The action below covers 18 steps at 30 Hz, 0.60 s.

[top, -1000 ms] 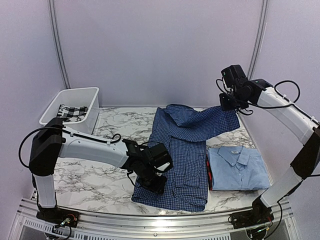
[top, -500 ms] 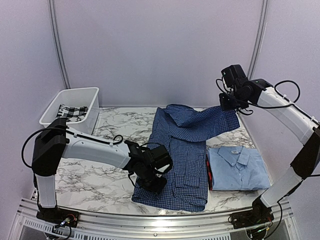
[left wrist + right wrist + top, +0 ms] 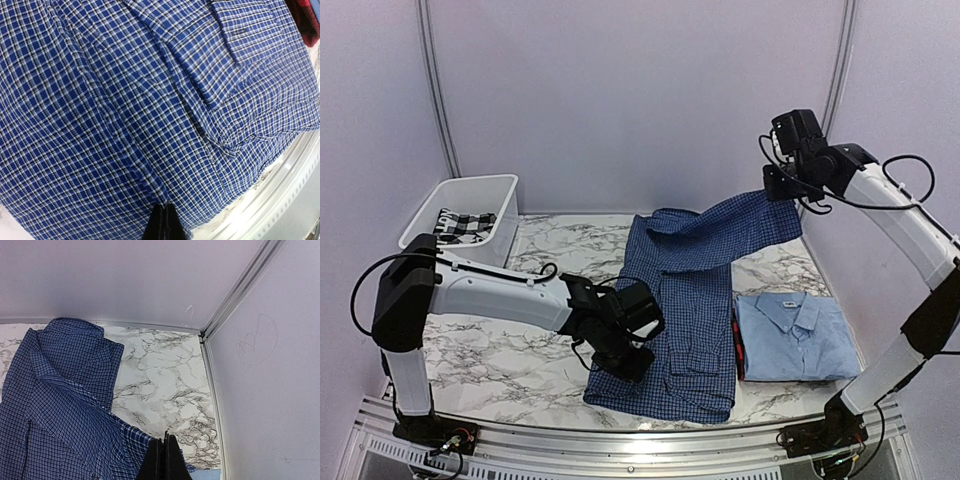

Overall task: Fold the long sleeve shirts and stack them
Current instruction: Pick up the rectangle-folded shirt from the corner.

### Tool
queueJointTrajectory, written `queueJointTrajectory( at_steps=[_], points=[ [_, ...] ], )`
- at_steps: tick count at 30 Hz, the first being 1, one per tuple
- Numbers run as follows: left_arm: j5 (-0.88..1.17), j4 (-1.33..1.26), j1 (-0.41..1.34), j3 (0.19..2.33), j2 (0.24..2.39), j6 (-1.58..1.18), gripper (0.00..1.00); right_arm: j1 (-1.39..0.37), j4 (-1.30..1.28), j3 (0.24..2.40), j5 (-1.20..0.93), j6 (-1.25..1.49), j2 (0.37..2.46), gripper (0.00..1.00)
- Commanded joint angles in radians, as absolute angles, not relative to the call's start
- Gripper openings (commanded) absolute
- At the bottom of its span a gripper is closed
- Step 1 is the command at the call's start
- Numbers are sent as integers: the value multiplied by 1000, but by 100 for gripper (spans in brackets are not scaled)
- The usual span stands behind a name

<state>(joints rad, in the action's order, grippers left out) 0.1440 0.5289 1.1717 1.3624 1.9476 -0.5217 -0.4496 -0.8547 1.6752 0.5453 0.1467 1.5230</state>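
Note:
The dark blue checked shirt [image 3: 692,290] lies spread down the middle of the marble table. My left gripper [image 3: 625,364] is low at its near left hem, jaws shut with a pinch of the checked cloth [image 3: 150,150] running into the fingertips [image 3: 164,210]. High at the back right, my right gripper [image 3: 782,194] is shut on the shirt's sleeve [image 3: 760,215], which hangs stretched in the air from the collar area [image 3: 75,340]. The plain light blue shirt [image 3: 796,336] lies folded at the right, collar up.
A white bin [image 3: 438,199] at the back left holds a black-and-white checked cloth [image 3: 466,222]. A red edge [image 3: 738,346] shows under the light blue shirt. The metal rail [image 3: 620,440] runs along the table's near edge, and walls close the back and right.
My right gripper has risen, lifting the sleeve higher off the table. My left gripper has closed on the shirt's near left hem.

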Motion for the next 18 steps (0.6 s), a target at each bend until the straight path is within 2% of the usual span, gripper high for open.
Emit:
queueJointTrajectory(
  at_steps=[1, 18],
  points=[
    [139, 562, 1181, 1385, 1896, -506, 0, -453, -866, 1746, 577, 135, 1509, 0],
    [164, 559, 1192, 1399, 1875, -497, 0, -445, -891, 1754, 650, 130, 1504, 0]
  ],
)
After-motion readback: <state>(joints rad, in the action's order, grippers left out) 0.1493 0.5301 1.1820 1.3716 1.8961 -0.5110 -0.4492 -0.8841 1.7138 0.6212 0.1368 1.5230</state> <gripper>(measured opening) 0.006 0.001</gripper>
